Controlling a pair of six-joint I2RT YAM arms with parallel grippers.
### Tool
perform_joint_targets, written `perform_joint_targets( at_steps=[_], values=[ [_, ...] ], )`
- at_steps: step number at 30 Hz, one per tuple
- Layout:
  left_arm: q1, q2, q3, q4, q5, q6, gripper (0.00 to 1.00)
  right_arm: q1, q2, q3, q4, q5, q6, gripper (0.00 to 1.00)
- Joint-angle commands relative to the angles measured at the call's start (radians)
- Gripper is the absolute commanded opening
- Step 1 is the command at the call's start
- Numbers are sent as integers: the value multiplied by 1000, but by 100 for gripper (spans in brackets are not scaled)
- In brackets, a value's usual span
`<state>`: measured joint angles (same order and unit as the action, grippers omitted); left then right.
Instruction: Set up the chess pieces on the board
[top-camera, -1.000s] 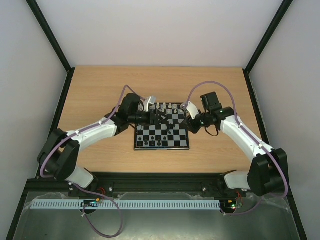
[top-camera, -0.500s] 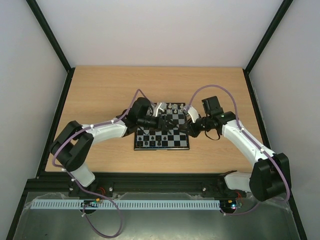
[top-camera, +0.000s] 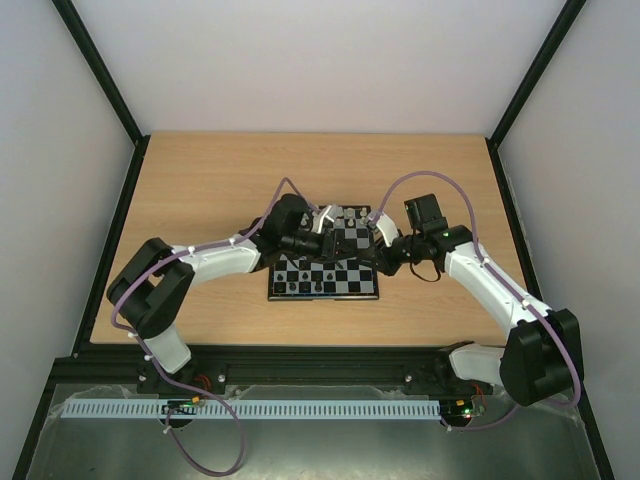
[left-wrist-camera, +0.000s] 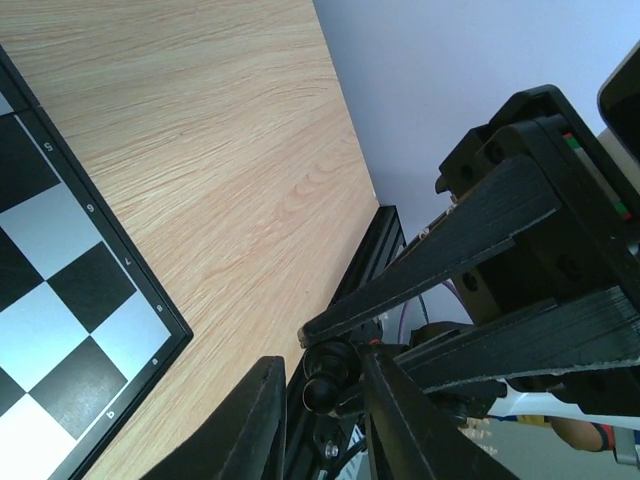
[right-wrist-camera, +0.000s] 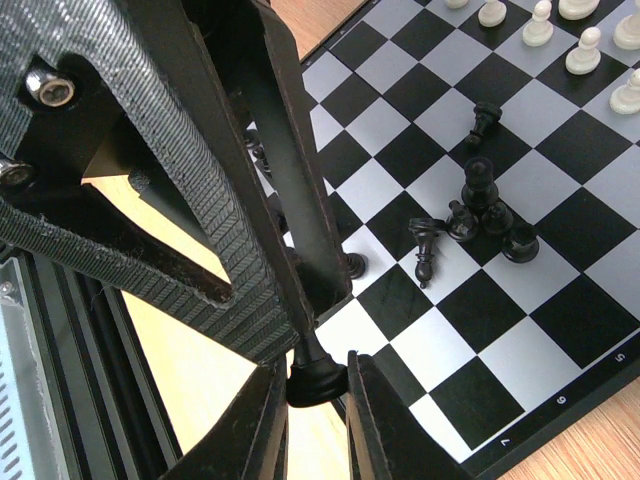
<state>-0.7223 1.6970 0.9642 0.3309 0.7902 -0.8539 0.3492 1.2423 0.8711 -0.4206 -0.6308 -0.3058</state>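
Observation:
The board (top-camera: 360, 285) lies mid-table, with white chess pieces (top-camera: 345, 212) along its far row. Both grippers meet above its right half. My right gripper (right-wrist-camera: 315, 362) is shut on the base of a black chess piece (right-wrist-camera: 317, 383), held above the board's edge. My left gripper (left-wrist-camera: 322, 362) brackets that piece's round head (left-wrist-camera: 325, 385), with a gap showing on one side. Several black pieces (right-wrist-camera: 480, 210) cluster on the board (right-wrist-camera: 480, 350), some of them lying over. In the top view the left gripper (top-camera: 345, 240) and right gripper (top-camera: 360, 245) hide the held piece.
The wooden table (top-camera: 200, 180) runs all round the board, inside white walls and a black frame. A corner of the board (left-wrist-camera: 60, 300) and the table's black front rail (left-wrist-camera: 370, 250) show in the left wrist view. The right gripper's fingers (left-wrist-camera: 450, 250) fill the right of it.
My left arm has swung right across the board until its gripper meets the right gripper. The right gripper has shifted slightly left toward it.

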Motion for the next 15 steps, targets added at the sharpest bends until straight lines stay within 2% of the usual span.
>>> perform_joint_targets(
  at_steps=[1, 11, 15],
  values=[
    [-9, 12, 28, 22, 27, -2, 24, 6, -15, -17, 1, -18, 5, 13],
    [-23, 18, 43, 16, 37, 3, 10, 6, -20, -21, 2, -8, 4, 14],
    [-23, 6, 69, -61, 6, 61, 8, 1, -33, -9, -22, 14, 5, 27]
  ],
)
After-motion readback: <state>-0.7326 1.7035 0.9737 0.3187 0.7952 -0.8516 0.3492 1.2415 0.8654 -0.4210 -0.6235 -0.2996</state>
